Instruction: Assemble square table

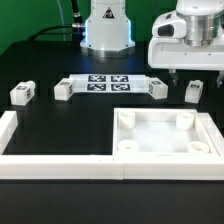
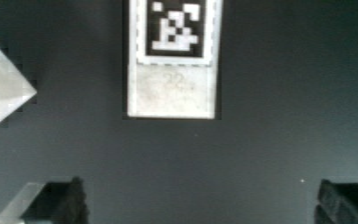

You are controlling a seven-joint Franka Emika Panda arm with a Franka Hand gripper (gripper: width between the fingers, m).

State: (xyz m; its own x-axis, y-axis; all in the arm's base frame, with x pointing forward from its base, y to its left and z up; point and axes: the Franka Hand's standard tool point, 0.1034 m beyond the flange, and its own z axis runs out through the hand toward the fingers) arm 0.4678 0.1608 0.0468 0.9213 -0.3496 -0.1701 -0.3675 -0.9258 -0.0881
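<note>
The white plastic square tabletop, tray-like with a raised rim and round corner sockets, lies on the black table at the exterior view's right. A short white tagged leg lies just behind it. The gripper hangs above that leg, fingers released and spread wide, grasping nothing.

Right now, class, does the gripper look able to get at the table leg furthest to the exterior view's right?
Probably yes. The gripper hangs open over that leg, with nothing between them; the neighbouring leg and the tabletop stand apart from it.
</note>
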